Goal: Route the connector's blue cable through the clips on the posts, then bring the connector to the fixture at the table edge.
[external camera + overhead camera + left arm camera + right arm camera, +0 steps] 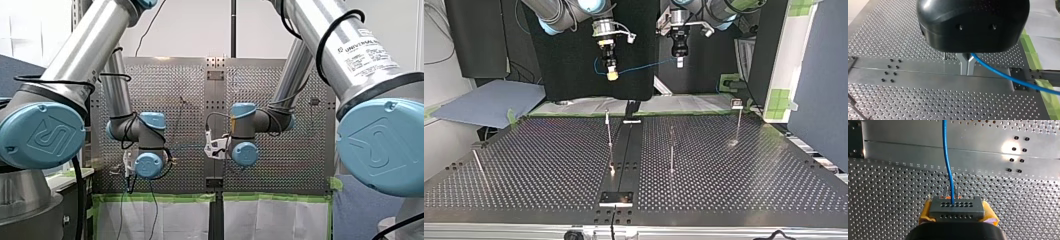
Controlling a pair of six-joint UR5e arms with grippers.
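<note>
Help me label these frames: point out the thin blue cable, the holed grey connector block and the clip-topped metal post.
thin blue cable (946,155): right wrist view, the middle of its length.
holed grey connector block (957,210): right wrist view, its holed face.
clip-topped metal post (738,125): top view, mid-shaft.

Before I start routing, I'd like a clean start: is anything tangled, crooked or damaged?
Nothing stands out: the connector sits square in my right gripper, and the blue cable runs untangled to my left gripper.

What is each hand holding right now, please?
Left hand: closed on the blue cable.
Right hand: closed on the connector.
</note>
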